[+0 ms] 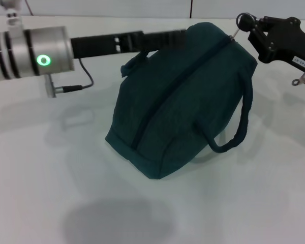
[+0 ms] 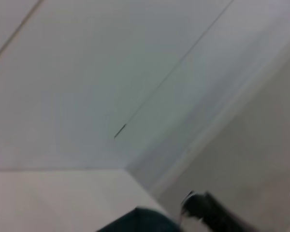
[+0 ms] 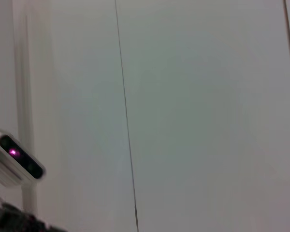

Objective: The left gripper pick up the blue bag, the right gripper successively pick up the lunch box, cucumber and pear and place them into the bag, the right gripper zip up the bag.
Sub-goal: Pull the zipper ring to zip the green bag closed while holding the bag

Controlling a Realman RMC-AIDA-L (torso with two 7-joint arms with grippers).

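Blue bag [image 1: 183, 101], zipped, tilted on white bench [image 1: 51, 168]: left claw [image 1: 180, 36] hovers open at its far top edge, right claw [image 1: 249, 25] pinches the zipper's ring pull [image 1: 242, 21].

Overall light: bright, even, cool.
Shadows: soft grey patch on the table [image 1: 107, 218] in front of the blue bag [image 1: 183, 96]; fainter one to the bag's left.
Glow: green light [image 1: 43, 60] blooms slightly.
Focus: head view fairly sharp; both wrist views soft and hazy.
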